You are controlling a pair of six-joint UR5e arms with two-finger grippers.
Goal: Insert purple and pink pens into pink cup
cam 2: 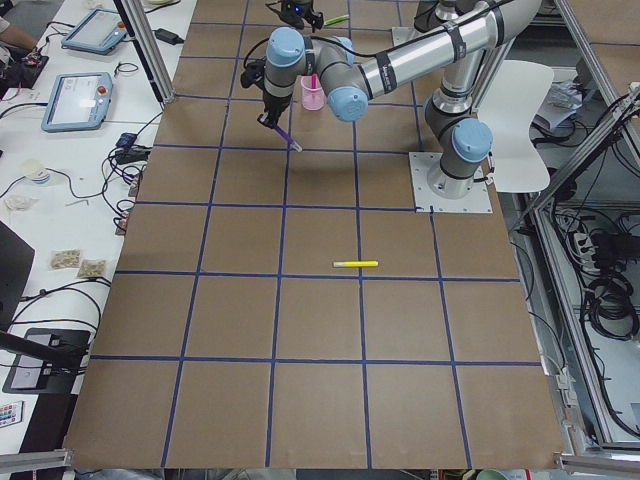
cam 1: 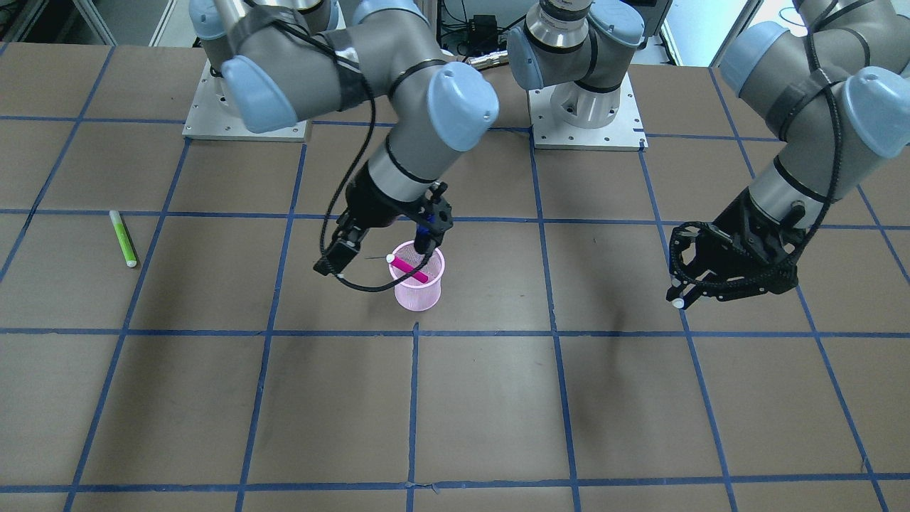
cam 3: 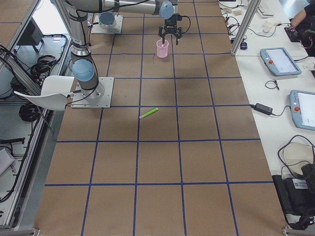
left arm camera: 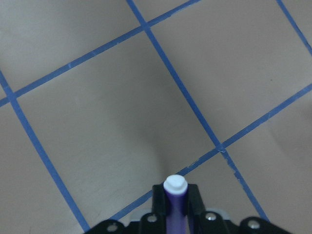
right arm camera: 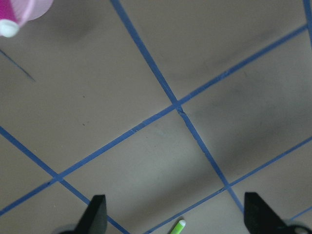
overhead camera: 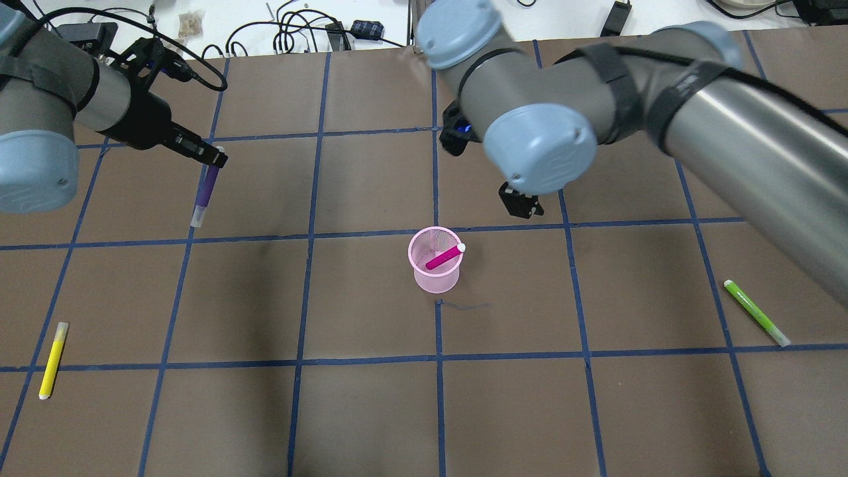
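Note:
The pink mesh cup [overhead camera: 434, 281] stands upright near the table's middle. The pink pen [overhead camera: 442, 258] leans inside it, white end up over the rim. My right gripper [cam 1: 377, 257] hangs open and empty just above and behind the cup [cam 1: 418, 296]. In its wrist view the fingers [right arm camera: 95, 214] are wide apart and the cup [right arm camera: 29, 7] sits at the top left corner. My left gripper [overhead camera: 215, 158] is shut on the purple pen [overhead camera: 205, 191], held above the table far to the cup's left. The pen's white cap [left arm camera: 175, 185] shows between the fingers.
A green pen [overhead camera: 755, 322] lies on the table to the right of the cup, and also shows in the front view [cam 1: 122, 238]. A yellow pen [overhead camera: 52, 360] lies near the left front. Blue tape lines grid the brown table. Cables lie beyond the far edge.

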